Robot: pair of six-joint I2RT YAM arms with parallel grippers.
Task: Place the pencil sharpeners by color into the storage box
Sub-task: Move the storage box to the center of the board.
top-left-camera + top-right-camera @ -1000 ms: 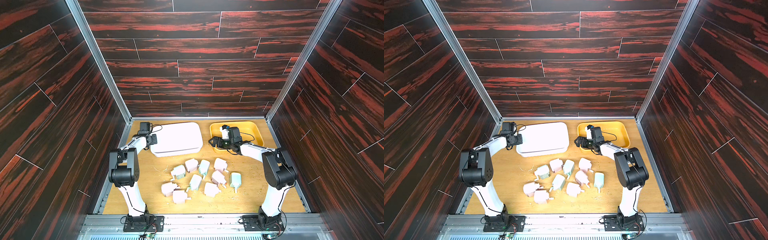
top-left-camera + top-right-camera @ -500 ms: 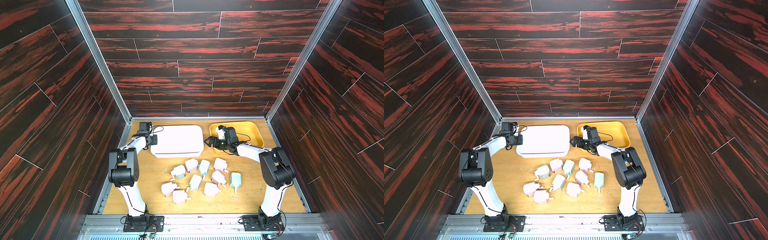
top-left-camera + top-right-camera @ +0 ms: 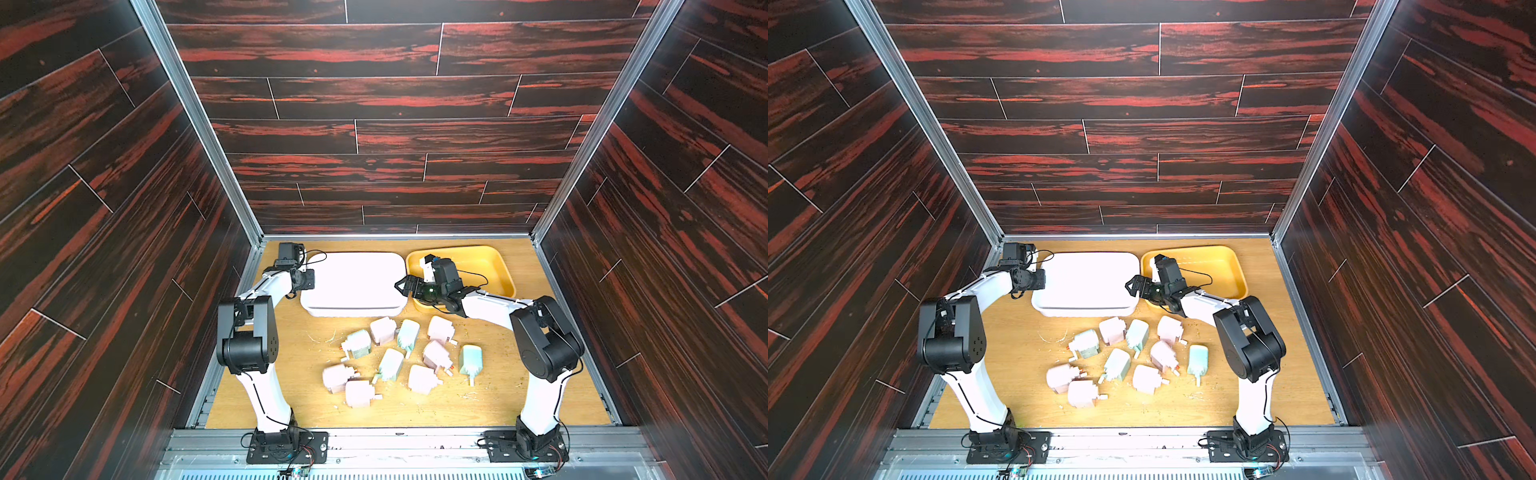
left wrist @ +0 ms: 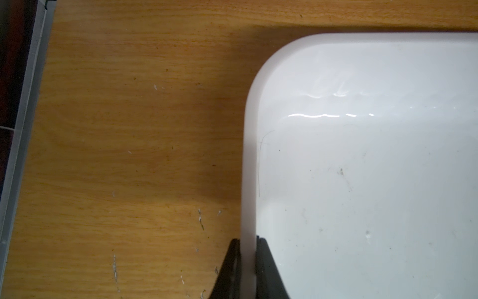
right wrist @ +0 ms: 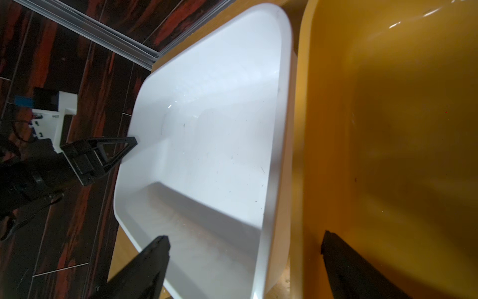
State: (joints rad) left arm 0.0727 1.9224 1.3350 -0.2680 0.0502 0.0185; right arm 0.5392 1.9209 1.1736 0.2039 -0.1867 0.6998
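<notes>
Several pale pink (image 3: 383, 329) and mint green (image 3: 408, 334) pencil sharpeners lie loose mid-table, in both top views; one pink (image 3: 1112, 330) lies beside a green one (image 3: 1137, 334). Behind them stands an empty white storage box (image 3: 353, 282) with an empty yellow storage box (image 3: 478, 266) to its right. My left gripper (image 4: 248, 240) is shut on the white box's left rim (image 4: 249, 155), also seen in a top view (image 3: 307, 279). My right gripper (image 5: 244, 238) is open at the white box's right rim (image 5: 274, 155), one finger over the white box, the other inside the yellow box (image 5: 388, 129).
The two boxes stand almost touching at the back of the wooden table (image 3: 291, 374). Dark panelled walls and aluminium rails (image 3: 249, 266) close in the sides and back. Pencil shavings speck the wood near the sharpeners.
My right gripper has moved left from over the yellow box to the white box's right rim, staying open. The left gripper keeps its hold on the left rim.
</notes>
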